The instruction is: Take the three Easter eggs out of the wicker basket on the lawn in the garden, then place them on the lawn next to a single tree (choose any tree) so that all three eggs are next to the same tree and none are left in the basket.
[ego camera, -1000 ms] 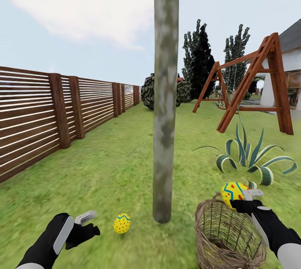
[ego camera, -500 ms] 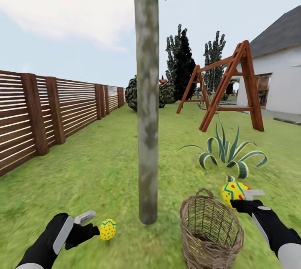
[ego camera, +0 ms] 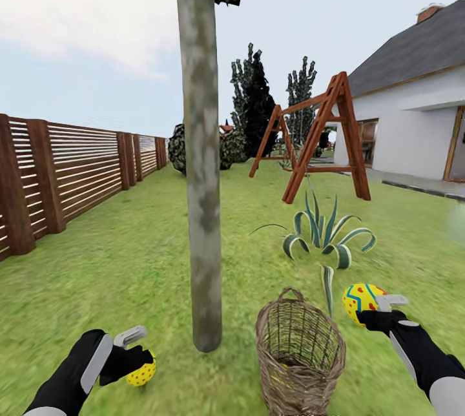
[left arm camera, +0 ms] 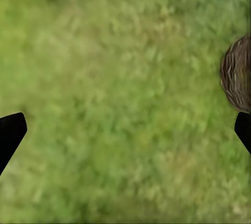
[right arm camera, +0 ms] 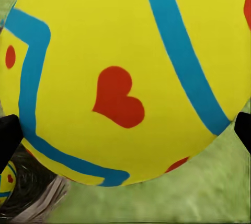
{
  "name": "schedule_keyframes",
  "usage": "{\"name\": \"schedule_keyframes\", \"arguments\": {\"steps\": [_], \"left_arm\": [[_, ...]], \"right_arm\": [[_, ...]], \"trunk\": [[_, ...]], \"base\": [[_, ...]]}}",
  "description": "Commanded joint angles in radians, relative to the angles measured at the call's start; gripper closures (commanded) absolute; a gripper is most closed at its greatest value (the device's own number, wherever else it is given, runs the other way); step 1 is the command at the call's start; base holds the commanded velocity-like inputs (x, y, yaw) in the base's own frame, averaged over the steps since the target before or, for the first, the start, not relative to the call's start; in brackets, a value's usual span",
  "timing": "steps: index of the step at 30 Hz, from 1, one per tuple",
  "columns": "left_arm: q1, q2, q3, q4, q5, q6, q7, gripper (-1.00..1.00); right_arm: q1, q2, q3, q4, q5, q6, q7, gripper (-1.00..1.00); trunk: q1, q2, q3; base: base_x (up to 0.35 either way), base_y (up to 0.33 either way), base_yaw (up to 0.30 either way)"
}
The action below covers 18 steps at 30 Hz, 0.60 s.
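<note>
1. Here, the right gripper (ego camera: 373,307) is closed around a smooth yellow Easter egg (ego camera: 360,300) with blue zigzag bands and red hearts, beside the wicker basket (ego camera: 299,351).
2. The round, open-weave brown basket stands on the blurry green lawn (ego camera: 129,261), near the straight, mottled grey-green tree (ego camera: 200,196).
3. The left gripper (left arm camera: 125,130) is spread wide and holds nothing; a dotted egg (ego camera: 141,374) lies on the grass just behind it.
4. Another egg (right arm camera: 6,181) shows in the basket.

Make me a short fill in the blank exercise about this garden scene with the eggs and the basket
1. The right claw is shut on a yellow ____.
2. The wicker basket stands on the ____.
3. The egg held in the right claw shows a red ____.
4. The dotted egg lies beside the left ____.

Missing: egg; lawn; heart; claw
</note>
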Motion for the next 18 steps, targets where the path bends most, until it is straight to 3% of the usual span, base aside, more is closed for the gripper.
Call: {"name": "schedule_keyframes", "arguments": {"steps": [1,18], "left_arm": [[0.000,0.000,0.001,-0.001,0.011,0.004,0.007,-1.00],[0.000,0.001,0.001,0.000,0.011,0.006,0.005,-1.00]], "right_arm": [[-0.001,0.001,-0.006,-0.001,0.010,0.005,0.008,1.00],[-0.001,0.001,-0.007,0.000,0.011,0.007,0.007,1.00]], "trunk": [[0.000,-0.001,0.000],[0.000,-0.001,0.014]], "base": [[0.000,0.000,-0.260],[0.000,0.000,-0.260]]}}
